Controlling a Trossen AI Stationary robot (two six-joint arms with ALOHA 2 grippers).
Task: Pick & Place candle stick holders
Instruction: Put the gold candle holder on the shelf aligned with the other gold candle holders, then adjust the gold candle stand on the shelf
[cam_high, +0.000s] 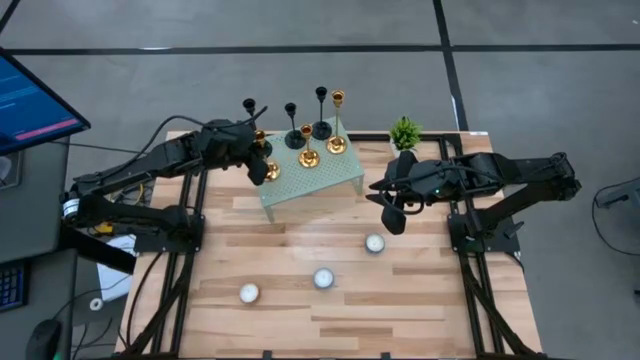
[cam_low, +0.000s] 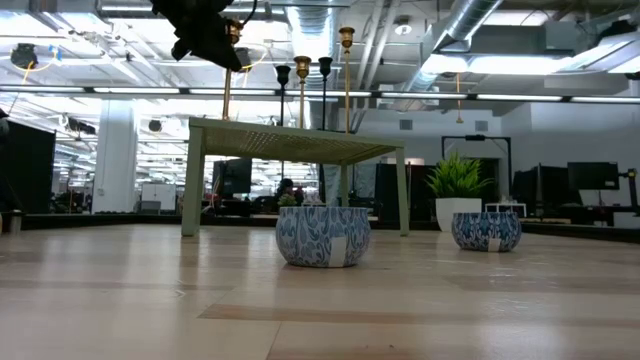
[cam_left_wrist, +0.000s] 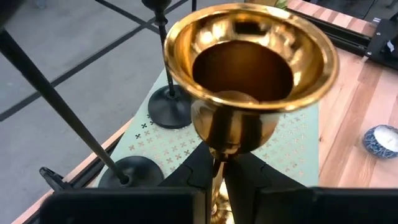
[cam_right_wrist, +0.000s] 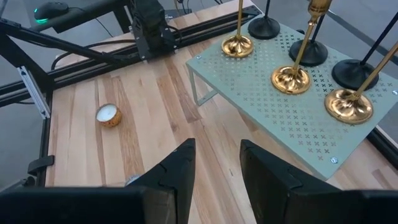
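Left hand (cam_high: 268, 170) clamped on gold candle stick holder (cam_left_wrist: 249, 81) at left edge of green perforated stand (cam_high: 345, 176), far side of bench (cam_high: 300, 290). Right hand (cam_right_wrist: 216, 165) parted narrowly, empty, hovering right of stand.

Grey floor (cam_high: 300, 25) crossed by dark lines surrounds the wooden counter (cam_high: 290, 300); exposed ceiling ducts (cam_low: 480, 25) and strip lights overhead.

The left claw (cam_left_wrist: 217, 180) hides part of the gold candle stick holder's (cam_left_wrist: 249, 74) stem.
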